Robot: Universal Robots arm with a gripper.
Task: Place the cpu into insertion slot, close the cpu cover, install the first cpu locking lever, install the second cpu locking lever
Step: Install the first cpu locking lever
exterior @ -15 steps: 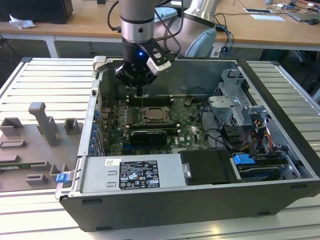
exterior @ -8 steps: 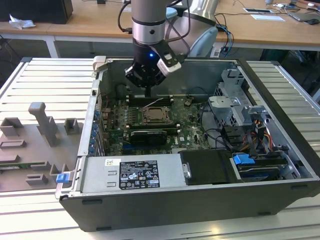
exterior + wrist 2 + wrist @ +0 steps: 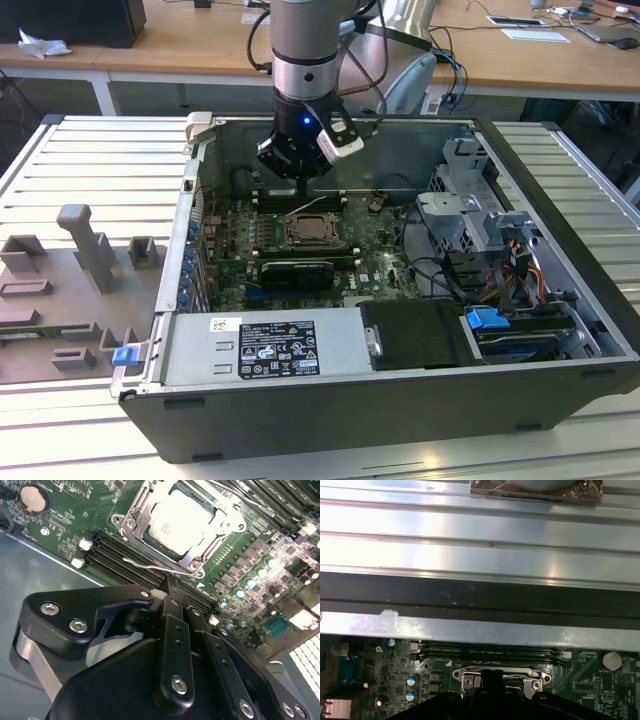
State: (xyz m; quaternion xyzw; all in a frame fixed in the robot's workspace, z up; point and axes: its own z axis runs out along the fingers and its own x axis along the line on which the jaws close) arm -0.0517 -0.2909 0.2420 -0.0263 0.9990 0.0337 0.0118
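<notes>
Closest to us, our gripper [image 3: 172, 587] appeared narrow and empty at a locking lever [image 3: 145, 566]; cpu [image 3: 180, 522] seated, cpu cover [image 3: 197, 560] down, so we judged lever work underway, needing a careful hook-down.

The gripper [image 3: 172, 592] hangs over the memory slots [image 3: 125, 562]; the cpu cover [image 3: 172, 525] lies closed above, the case wall [image 3: 480, 625] close at six o'clock.

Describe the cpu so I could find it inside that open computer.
Look at the green motherboard inside the open case, beneath the gripper. The cpu sits in a silvery metal frame beside long black memory slots; it alone is a flat, pale square.
</notes>
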